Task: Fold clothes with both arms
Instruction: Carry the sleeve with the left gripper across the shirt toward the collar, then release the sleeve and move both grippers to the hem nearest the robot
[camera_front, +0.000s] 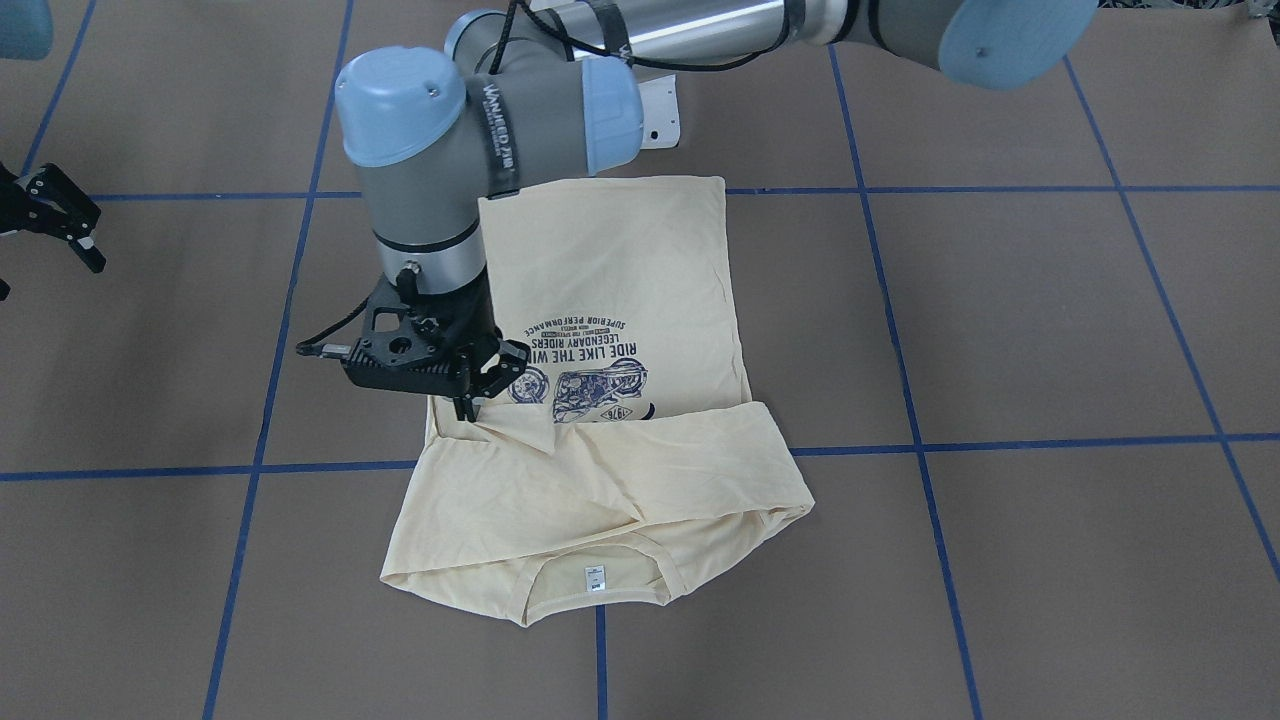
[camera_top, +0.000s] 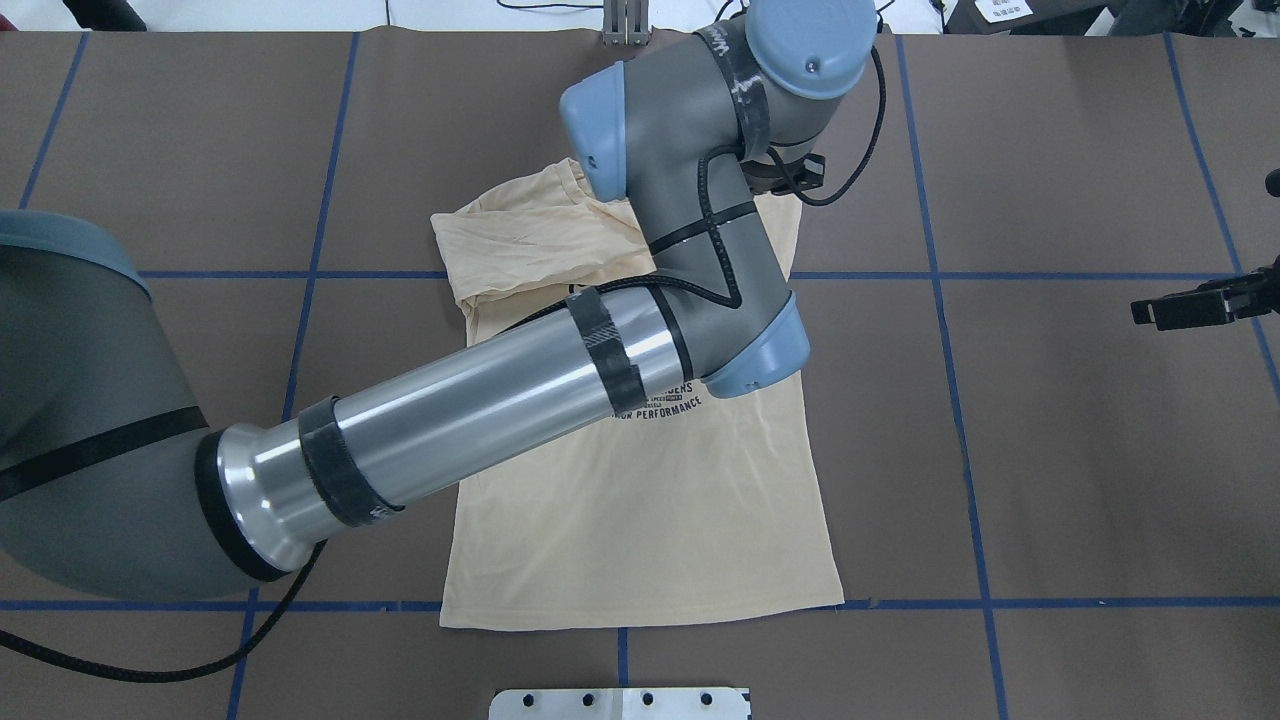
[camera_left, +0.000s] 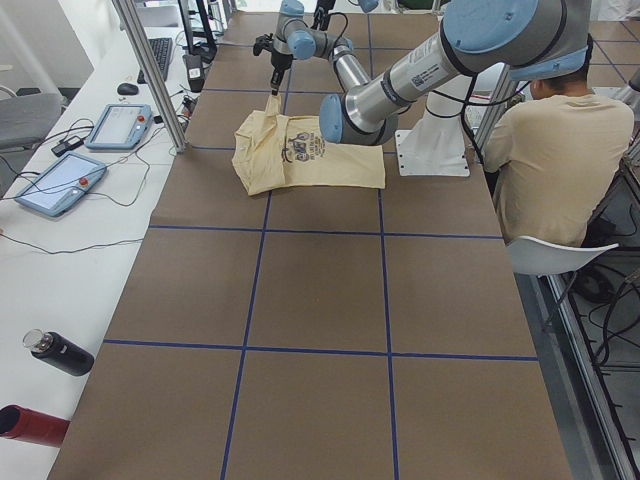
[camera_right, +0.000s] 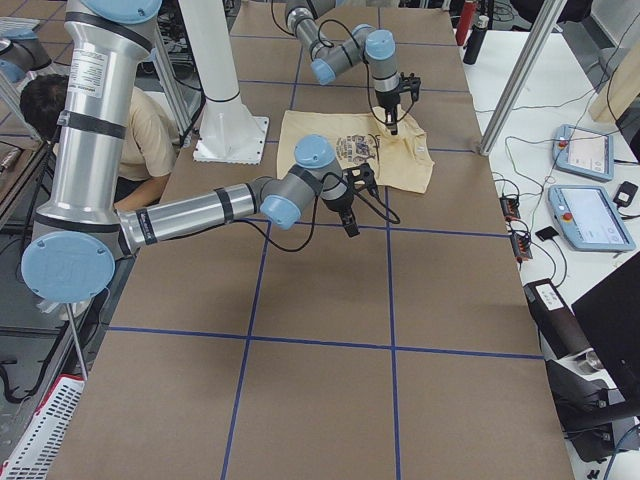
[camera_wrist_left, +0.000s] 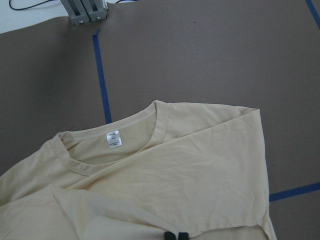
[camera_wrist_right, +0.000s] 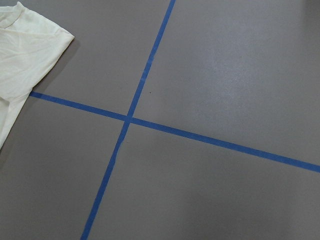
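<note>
The clothes are one pale cream T-shirt (camera_front: 620, 270) lying print-up on the brown table, hem toward the robot. Its collar and white neck label (camera_front: 594, 578) are at the far side. Both sleeves lie folded across the upper chest. My left arm reaches over the shirt (camera_top: 640, 500), and its wrist hides the gripper from overhead. The left gripper (camera_front: 468, 405) is shut on a fold of sleeve cloth beside the print. In the left wrist view its tips (camera_wrist_left: 175, 235) press together on the cloth. My right gripper (camera_front: 55, 215) hangs open off to the side, holding nothing.
Blue tape lines (camera_wrist_right: 130, 119) grid the brown table. The white base plate (camera_front: 655, 110) is behind the hem. A side bench holds teach pendants (camera_left: 120, 125) and bottles (camera_left: 60, 352). A person (camera_left: 550, 150) sits by the pedestal.
</note>
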